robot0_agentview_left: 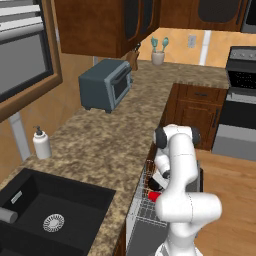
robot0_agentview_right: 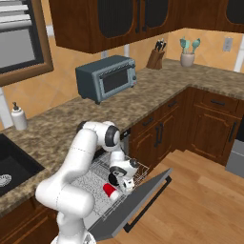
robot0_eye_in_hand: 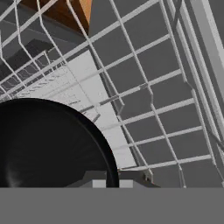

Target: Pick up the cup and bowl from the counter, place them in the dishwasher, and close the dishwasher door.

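Nearest, the dishwasher door (robot0_agentview_right: pixel 138 202) is partly open, at a slant. Above it the jaws are clamped on the black bowl (robot0_eye_in_hand: pixel 48 144), holding it low over the white wire rack (robot0_eye_in_hand: pixel 148 109). The red cup (robot0_agentview_right: pixel 111 191) already sits in that rack, just beside the gripper (robot0_agentview_right: pixel 125 183). Beyond, the counter (robot0_agentview_right: pixel 143 93) carries neither. The bowl is being placed; next comes letting go, backing clear, and closing the door.

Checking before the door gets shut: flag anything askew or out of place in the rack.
The cup lies tipped on its side in the rack, not upright. The gripper holds the bowl above the rack. Nothing looks spilled or damaged.
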